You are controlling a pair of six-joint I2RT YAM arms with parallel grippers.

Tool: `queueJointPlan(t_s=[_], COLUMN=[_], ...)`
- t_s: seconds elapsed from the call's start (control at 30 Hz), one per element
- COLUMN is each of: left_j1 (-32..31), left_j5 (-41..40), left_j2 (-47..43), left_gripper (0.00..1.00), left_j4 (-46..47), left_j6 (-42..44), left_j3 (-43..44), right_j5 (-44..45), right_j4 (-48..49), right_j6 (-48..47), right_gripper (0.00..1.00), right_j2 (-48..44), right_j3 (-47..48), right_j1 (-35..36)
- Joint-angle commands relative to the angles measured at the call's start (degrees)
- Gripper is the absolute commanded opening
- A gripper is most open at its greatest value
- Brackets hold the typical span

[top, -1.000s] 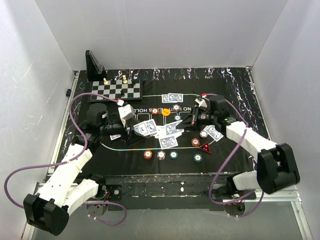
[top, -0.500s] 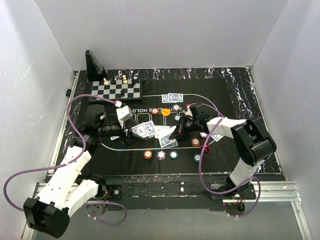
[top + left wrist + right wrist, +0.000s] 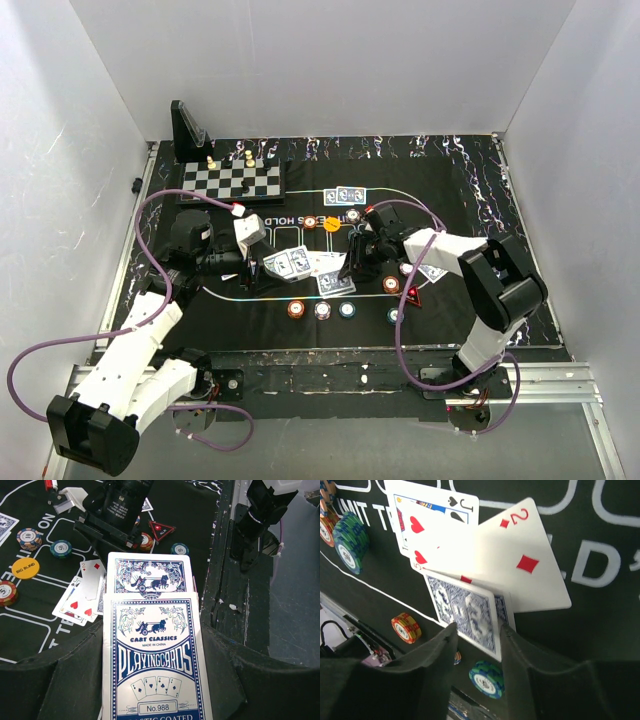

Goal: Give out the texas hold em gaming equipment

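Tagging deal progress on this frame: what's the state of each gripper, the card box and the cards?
left gripper: shut on card box
card box: held, top card sticking out, back up
right gripper: open, straddling blue-backed card
blue-backed card: face down, at edge of the face-up spread
two of diamonds: face up
jack of spades: face up
far card pair: face down, side by side

Glossy coated card deck (image 3: 152,655), matt black cloth mat (image 3: 615,630), smooth plastic chips (image 3: 351,542), slick paper cards (image 3: 520,565)
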Motion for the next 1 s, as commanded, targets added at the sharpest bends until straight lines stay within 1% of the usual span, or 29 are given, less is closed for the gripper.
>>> queueJointPlan(t_s=[0.0, 0.07, 0.1, 0.17, 0.33, 0.53, 0.7, 0.8, 0.97], left_j1=[0.31, 0.31, 0.4, 0.4, 0.4, 0.4, 0.31, 0.31, 0.31], left_j5=[1.81, 1.81, 1.89, 1.89, 2.16, 1.63, 1.28, 1.36, 1.45], left_j2=[-1.04, -1.22, -1.21, -1.04, -0.86, -0.69, 0.02, 0.45, 0.72], left_gripper=[0.26, 0.27, 0.26, 0.27, 0.27, 0.27, 0.27, 0.27, 0.28], left_j4=[-0.14, -0.14, -0.14, -0.14, -0.05, 0.03, 0.47, 0.91, 1.09], left_j6=[0.6, 0.77, 0.6, 0.68, 0.77, 1.21, 1.39, 1.04, 0.68], left_j3=[1.28, 1.28, 1.28, 1.45, 1.63, 1.72, 2.07, 2.25, 2.33], right_j5=[8.46, 11.36, 12.68, 13.65, 13.48, 16.9, 19.72, 19.55, 20.42], right_j4=[-9.53, -13.39, -15.67, -20.24, -25.27, -32.82, -36.61, -37.05, -39.51], right_j6=[-3.13, -3.65, -4.09, -5.14, -6.82, -8.31, -8.32, -7.79, -7.79], right_gripper=[0.54, 0.67, 0.72, 0.74, 0.75, 0.75, 0.73, 0.72, 0.71], right_j2=[-7.25, -9.8, -10.68, -11.83, -14.03, -11.31, -9.72, -9.37, -7.09], right_j3=[4.5, 6.87, 8.27, 12.05, 22.42, 32.36, 34.13, 34.3, 37.64], right_j1=[0.82, 1.09, 1.17, 1.44, 5.56, 13.12, 18.04, 19.54, 21.74])
